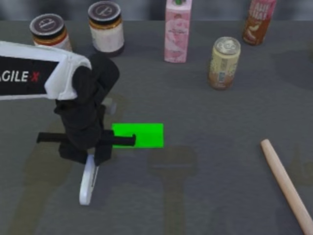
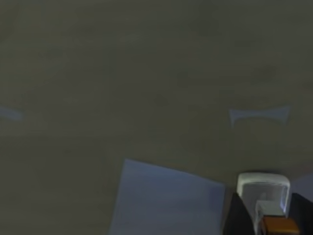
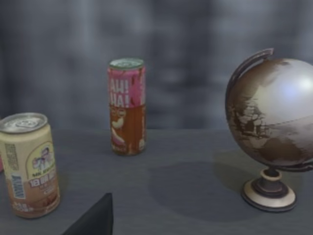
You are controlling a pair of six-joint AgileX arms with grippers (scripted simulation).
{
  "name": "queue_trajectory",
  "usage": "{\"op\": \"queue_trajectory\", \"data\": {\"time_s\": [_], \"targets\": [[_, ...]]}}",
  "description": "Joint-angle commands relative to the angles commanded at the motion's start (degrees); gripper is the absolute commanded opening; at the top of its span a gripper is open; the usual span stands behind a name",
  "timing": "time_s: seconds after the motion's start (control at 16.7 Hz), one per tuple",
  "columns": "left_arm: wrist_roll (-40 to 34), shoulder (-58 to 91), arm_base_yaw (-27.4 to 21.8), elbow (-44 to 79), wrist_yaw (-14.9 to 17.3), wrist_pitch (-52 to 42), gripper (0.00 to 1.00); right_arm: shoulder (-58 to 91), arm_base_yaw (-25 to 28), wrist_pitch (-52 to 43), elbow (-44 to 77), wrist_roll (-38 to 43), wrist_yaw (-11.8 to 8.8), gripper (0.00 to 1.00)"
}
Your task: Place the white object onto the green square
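The white object (image 1: 88, 182), slim with rounded ends, sticks out from under my left gripper (image 1: 91, 157) towards the table's front edge. In the left wrist view its white end (image 2: 263, 188) sits between two dark fingers (image 2: 238, 218), which press on its sides, so the gripper is shut on it. The green square (image 1: 144, 135) lies flat just right of the gripper, its left edge partly covered by the arm. A pale rectangular patch (image 2: 166, 200) shows beside the fingers in the left wrist view. My right gripper (image 3: 100, 218) is out of the top view, parked facing the cans.
Two jars (image 1: 49, 30) (image 1: 105, 25) stand at the back left. A pink carton (image 1: 177, 30), a cream can (image 1: 224, 62) and a brown can (image 1: 258, 20) stand at the back. A tan wooden rod (image 1: 286, 183) lies front right. A globe (image 3: 271, 122) shows in the right wrist view.
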Motion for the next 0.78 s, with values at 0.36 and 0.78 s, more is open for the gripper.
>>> {"op": "queue_trajectory", "data": {"time_s": [0.36,0.78], "targets": [[0.0,0.0,0.0,0.0,0.0,0.0,0.00,0.0,0.0,0.0,0.0,0.0,0.0,1.00],[-0.3,-2.9,0.6,6.5,-0.1,-9.8,0.00,0.0,0.0,0.0,0.0,0.0,0.0,1.00]]}}
